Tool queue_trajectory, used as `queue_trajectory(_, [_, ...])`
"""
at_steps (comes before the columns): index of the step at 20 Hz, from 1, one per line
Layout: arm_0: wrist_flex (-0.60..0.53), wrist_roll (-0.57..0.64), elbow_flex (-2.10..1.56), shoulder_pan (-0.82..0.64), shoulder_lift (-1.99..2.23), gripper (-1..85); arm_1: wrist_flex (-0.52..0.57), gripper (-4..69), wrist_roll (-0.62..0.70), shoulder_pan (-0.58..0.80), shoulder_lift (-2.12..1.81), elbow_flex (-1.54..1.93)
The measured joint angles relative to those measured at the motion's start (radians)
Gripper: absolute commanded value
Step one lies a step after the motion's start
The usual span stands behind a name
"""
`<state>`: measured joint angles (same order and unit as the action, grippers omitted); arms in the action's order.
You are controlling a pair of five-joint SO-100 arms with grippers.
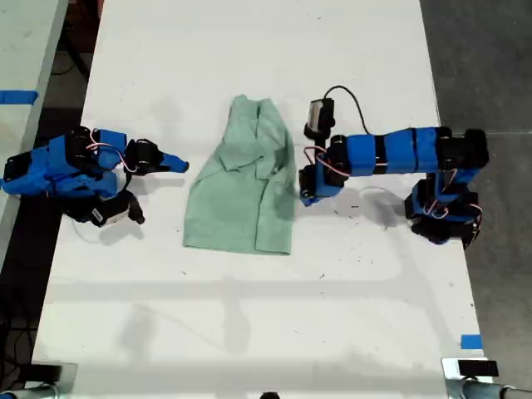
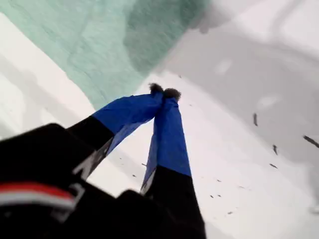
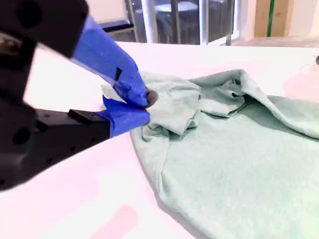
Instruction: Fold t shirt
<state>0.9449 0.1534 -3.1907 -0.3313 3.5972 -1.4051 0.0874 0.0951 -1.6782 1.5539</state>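
Note:
The t shirt (image 1: pixel 245 187) is a pale mint-green cloth lying bunched and partly folded on the white table (image 1: pixel 249 316), narrow end toward the far side. My first gripper (image 1: pixel 307 198) points down at the table just off the shirt's edge on the exterior view's right. Its blue fingertips (image 2: pixel 164 92) are shut together with nothing between them, beside the shirt (image 2: pixel 99 45). My second gripper (image 1: pixel 181 165) lies low at the exterior view's left, a short gap from the shirt. It is shut and empty (image 3: pixel 147 102), with the rumpled shirt (image 3: pixel 224 149) behind it.
A second table with blue tape (image 1: pixel 17 96) stands at the exterior view's left. A blue tape square (image 1: pixel 470 342) and a dark clamp (image 1: pixel 470 366) sit near the table's near corner on the exterior view's right. Dark floor lies beyond that edge.

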Motion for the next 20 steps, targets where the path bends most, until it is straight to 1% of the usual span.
queue_trajectory(1, [0.0,0.0,0.0,0.0,0.0,-0.2,0.021,-0.8,-0.021,0.002,-0.087,0.117])
queue_trajectory(2, [0.0,0.0,0.0,0.0,0.0,-0.2,0.067,-0.7,-0.04,0.002,-0.183,0.245])
queue_trajectory(5, [0.0,0.0,0.0,0.0,0.0,-0.2,0.252,-0.6,-0.086,0.012,-0.522,0.647])
queue_trajectory(9, [0.0,0.0,0.0,0.0,0.0,-0.2,0.485,-0.6,-0.11,0.054,-1.012,1.198])
queue_trajectory(10, [0.0,0.0,0.0,0.0,0.0,-0.2,0.518,-0.5,-0.112,0.061,-1.121,1.327])
queue_trajectory(11, [0.0,0.0,0.0,0.0,0.0,-0.2,0.505,-0.5,-0.112,0.052,-1.25,1.413])
queue_trajectory(12, [0.0,0.0,0.0,0.0,0.0,-0.2,0.463,-0.5,-0.112,0.051,-1.388,1.47])
queue_trajectory(14, [0.0,0.0,0.0,0.002,0.0,-0.2,0.334,-0.5,-0.109,0.049,-1.686,1.5])
queue_trajectory(15, [0.0,0.0,0.0,0.002,0.0,-0.2,0.285,-0.5,-0.11,0.044,-1.759,1.5])
queue_trajectory(20, [0.0,0.0,0.0,0.002,0.0,-0.2,0.247,-0.5,-0.123,0.032,-1.815,1.5])
